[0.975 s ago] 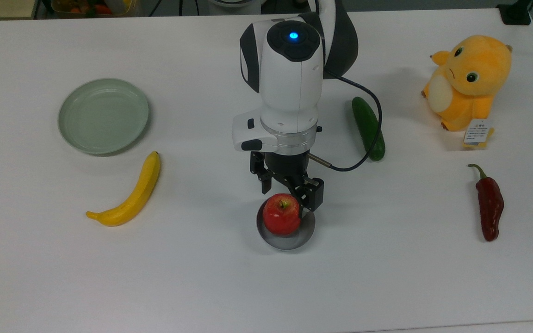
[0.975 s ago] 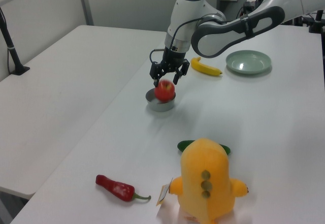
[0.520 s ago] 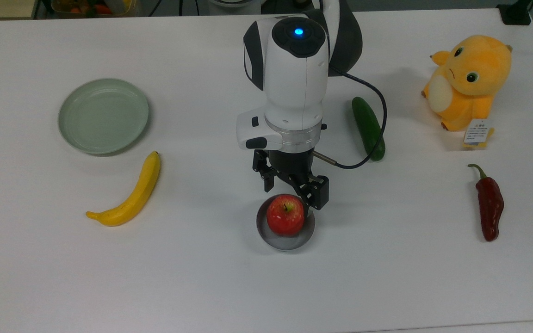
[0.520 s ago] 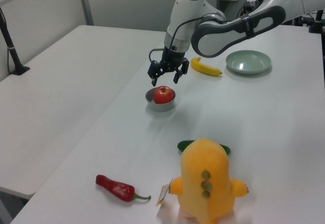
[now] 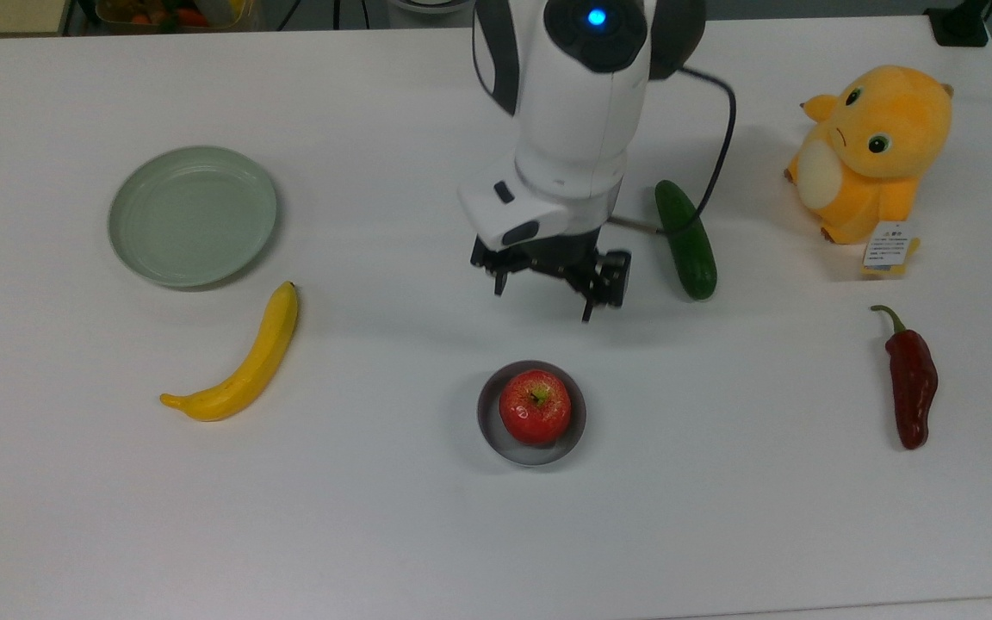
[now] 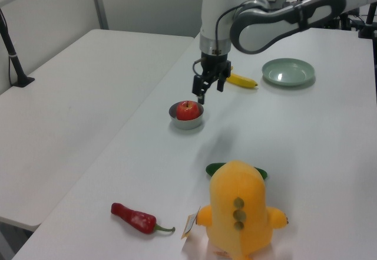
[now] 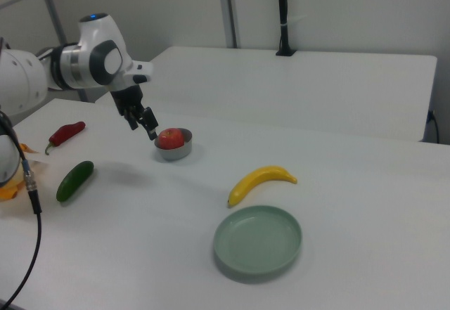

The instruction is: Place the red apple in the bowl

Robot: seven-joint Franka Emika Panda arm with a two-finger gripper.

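Note:
The red apple (image 5: 535, 406) sits stem-up inside the small grey bowl (image 5: 503, 442) near the middle of the table, also seen as apple (image 6: 188, 110) in bowl (image 6: 187, 122) and apple (image 7: 170, 138) in bowl (image 7: 175, 153). My gripper (image 5: 544, 299) hangs open and empty above the table, apart from the apple and farther back in the top view. In the left view the gripper (image 6: 208, 90) is up and to the right of the bowl. The right view puts the gripper (image 7: 144, 127) just left of the bowl.
A pale green plate (image 5: 192, 215) and a banana (image 5: 242, 362) lie on the top view's left. A cucumber (image 5: 685, 239) lies just right of the arm. An orange plush toy (image 5: 871, 155) and a dark red chili (image 5: 911, 383) are on the top view's far right.
The open gripper has risen and drawn back from the apple toward the top view's far side. The apple has settled into the bowl and stays there.

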